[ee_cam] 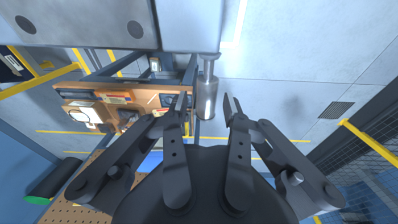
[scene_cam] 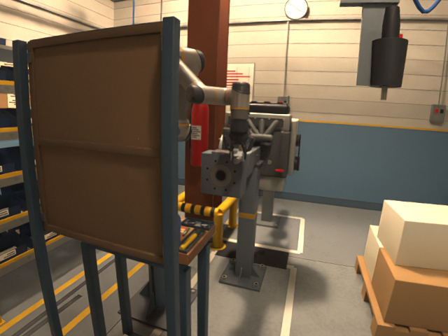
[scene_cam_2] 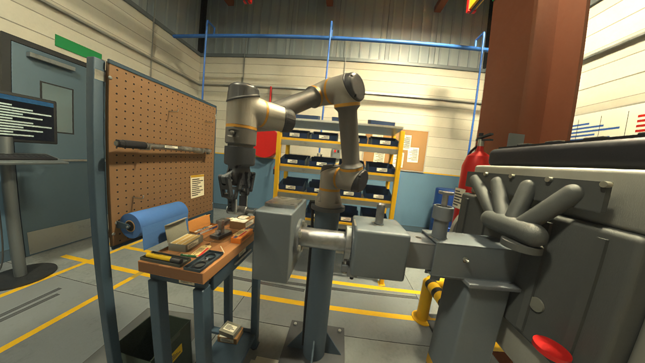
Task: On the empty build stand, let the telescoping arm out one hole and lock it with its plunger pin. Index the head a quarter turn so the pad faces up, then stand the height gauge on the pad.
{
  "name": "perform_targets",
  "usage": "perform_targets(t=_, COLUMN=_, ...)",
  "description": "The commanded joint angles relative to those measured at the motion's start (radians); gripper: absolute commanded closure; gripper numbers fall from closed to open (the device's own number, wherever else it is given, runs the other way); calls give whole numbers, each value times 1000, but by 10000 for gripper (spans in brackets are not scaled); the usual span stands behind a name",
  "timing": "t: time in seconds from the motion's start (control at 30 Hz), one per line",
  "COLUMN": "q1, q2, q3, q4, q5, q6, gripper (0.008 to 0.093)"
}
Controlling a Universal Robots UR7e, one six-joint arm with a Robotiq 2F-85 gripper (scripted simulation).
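Observation:
The build stand's grey head (scene_cam_2: 278, 239) sits at the end of the telescoping arm (scene_cam_2: 322, 238), with a dark round pad (scene_cam_2: 283, 202) on a side face. A steel handle (ee_cam: 207, 93) juts out from the head's side. My gripper (ee_cam: 204, 103) (scene_cam_2: 235, 205) (scene_cam: 237, 152) hangs open beside the head with the handle between its fingers, holding nothing. Two plunger pins (scene_cam_2: 380, 214) (scene_cam_2: 441, 204) stand upright on the arm's housings. The height gauge (scene_cam_2: 222, 231) stands on the orange tool tray (scene_cam_2: 203, 246) below me.
The pegboard (scene_cam_2: 155, 153) rises just behind the tray, with a blue roll (scene_cam_2: 155, 220) at its foot. A mounted engine (scene_cam_2: 564, 225) fills the other stand beyond the arm. Yellow bollards (scene_cam: 220, 220) and stacked boxes (scene_cam: 409, 260) stand on the floor.

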Motion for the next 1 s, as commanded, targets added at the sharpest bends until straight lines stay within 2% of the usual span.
perform_targets(t=0.0, q1=0, q2=-5, q3=-4, q4=6, q5=0, q6=0, gripper=494)
perform_targets(t=0.47, q1=0, q2=-49, q3=-56, q4=103, q5=0, q6=0, gripper=494)
perform_targets(t=0.97, q1=0, q2=-52, q3=-62, q4=112, q5=0, q6=0, gripper=494)
